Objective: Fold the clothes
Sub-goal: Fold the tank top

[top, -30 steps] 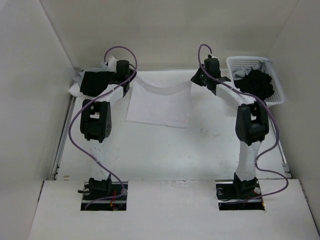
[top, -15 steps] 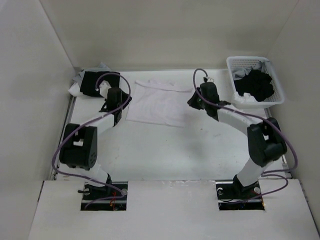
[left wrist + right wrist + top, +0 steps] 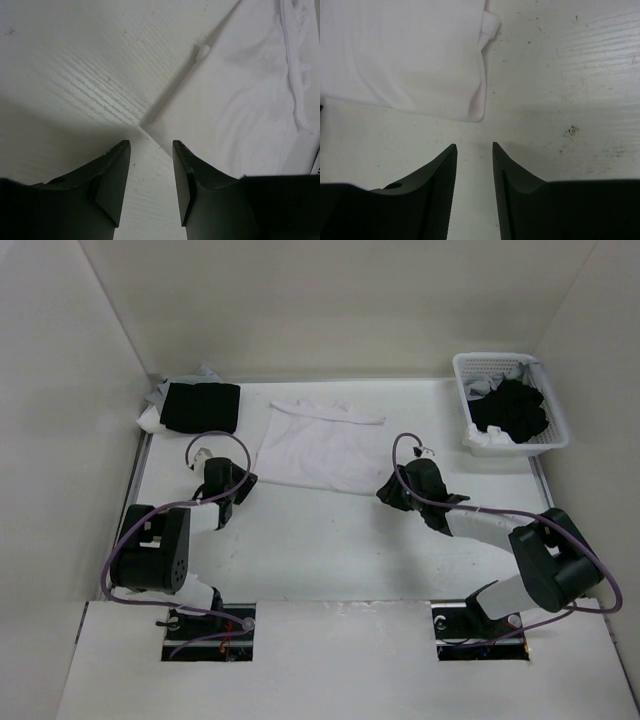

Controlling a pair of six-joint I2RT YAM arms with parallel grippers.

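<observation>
- **Risk, grasp.** Each near corner of the white garment lies just beyond a claw's tips, not between the jaws. A closure made here would likely meet bare worktop and miss the cloth.
- **Risk, layers.** In the right wrist view the garment shows a rolled, doubled edge at its corner. A shallow pinch may catch one layer only, so the lower layer would trail and spoil the fold.
- **Risk, symmetry.** The cloth looks thin and soft. Unequal lifting by the two arms would probably skew it or drag it across the worktop.
- **Left arm.** It is folded low, with its elbow near the worktop's near left corner. The left claw points to the right. Its jaws stand apart and empty, and the garment corner is just ahead of the left claw.
- **Right arm.** It lies low along the near right side, its forearm angled inward. The right claw is released too, with bare worktop between its jaws.
- **Garment position.** It lies flat at the far middle of the worktop. It sits between the folded black garment in the far left corner and the white basket in the far right corner.
</observation>
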